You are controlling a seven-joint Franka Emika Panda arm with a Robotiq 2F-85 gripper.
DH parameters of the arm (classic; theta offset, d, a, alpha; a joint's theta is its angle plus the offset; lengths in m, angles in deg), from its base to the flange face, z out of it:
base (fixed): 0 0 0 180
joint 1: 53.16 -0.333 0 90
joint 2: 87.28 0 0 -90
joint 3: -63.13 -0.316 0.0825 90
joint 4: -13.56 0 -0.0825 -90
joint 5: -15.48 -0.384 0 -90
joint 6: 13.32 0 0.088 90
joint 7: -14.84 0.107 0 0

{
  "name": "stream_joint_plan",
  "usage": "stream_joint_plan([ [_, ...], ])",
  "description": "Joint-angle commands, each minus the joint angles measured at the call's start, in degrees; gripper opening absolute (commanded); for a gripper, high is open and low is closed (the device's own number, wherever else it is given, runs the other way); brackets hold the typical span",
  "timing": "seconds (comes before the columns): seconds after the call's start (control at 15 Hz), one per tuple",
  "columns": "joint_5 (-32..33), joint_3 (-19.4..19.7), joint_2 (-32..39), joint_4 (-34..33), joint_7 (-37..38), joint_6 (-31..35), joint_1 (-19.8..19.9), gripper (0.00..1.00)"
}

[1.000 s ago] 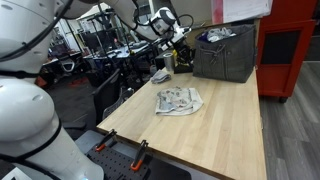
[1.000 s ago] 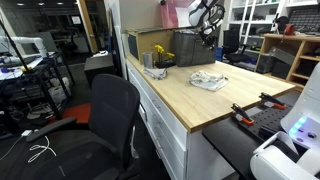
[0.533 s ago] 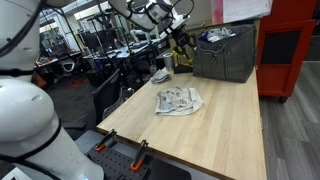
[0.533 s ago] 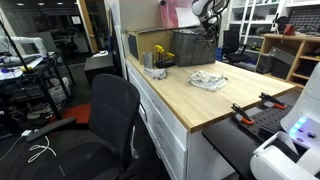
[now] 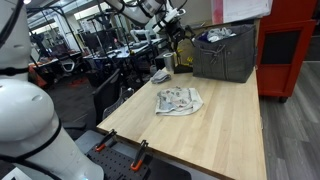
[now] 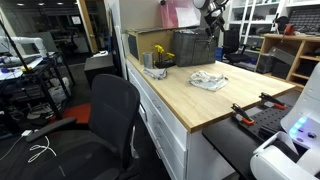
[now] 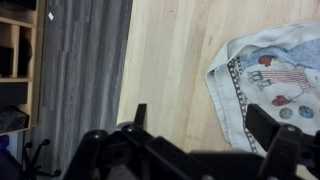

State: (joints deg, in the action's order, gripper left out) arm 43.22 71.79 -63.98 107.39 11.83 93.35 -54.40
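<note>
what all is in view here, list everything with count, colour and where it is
crumpled printed cloth with a checkered border: one, pale, mid-table
light wooden table: one, tan, centre of the scene
dark grey fabric bin: one, far end of the table
small yellow-topped clutter: too small to count, table edge beside the bin
black office chair: one, on the floor beside the table
orange-handled black clamps: two, near end of the table
red cabinet: one, beyond the table, beside the bin
robot arm: one, white and black, raised over the far end
fingers: two, black, spread apart, empty
</note>
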Motion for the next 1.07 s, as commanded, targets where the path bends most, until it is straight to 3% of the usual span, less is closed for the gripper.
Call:
stream_joint_plan([
  [0.0, -0.1, -1.3, -4.3, 4.0, 0.4, -1.1, 1.0, 1.0],
  [0.33, -5.5, -2.1, -7.5, 6.7, 0.5, 0.2, 2.8, 1.0],
  [0.73, -18.1, -2.0, -12.6, 11.1, -0.5, 2.5, 6.3, 1.0],
  [1.0, -24.3, -2.0, -16.7, 16.0, -1.2, 10.1, 7.5, 1.0],
])
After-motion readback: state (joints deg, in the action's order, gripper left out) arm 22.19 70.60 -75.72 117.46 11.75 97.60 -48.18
